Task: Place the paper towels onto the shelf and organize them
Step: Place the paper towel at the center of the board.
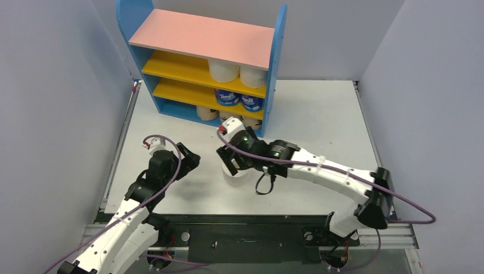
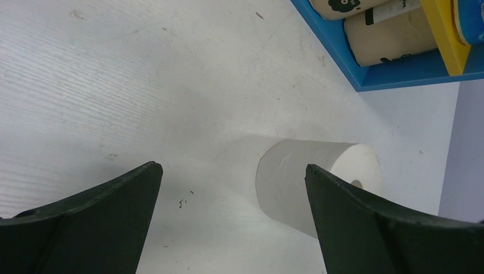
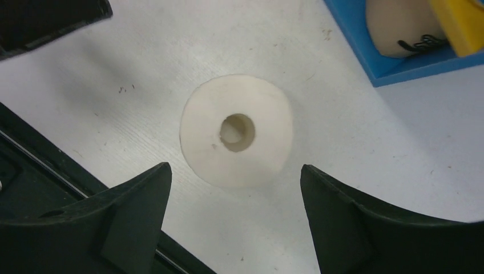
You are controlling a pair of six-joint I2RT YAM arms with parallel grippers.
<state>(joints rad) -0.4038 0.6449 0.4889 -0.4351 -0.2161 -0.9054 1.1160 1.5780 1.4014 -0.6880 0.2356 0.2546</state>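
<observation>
Right gripper hangs tilted over a white roll standing on end on the table, hollow core up. Its fingers are spread wide, one on each side of the roll, with no contact that I can see. Left gripper is splayed just as wide and holds nothing, and the same roll sits just past its right finger, partly hidden. Beyond both sets of fingertips stands the shelf, with a white pair on the upper yellow board, a blue pair below and tan rolls on the base.
</observation>
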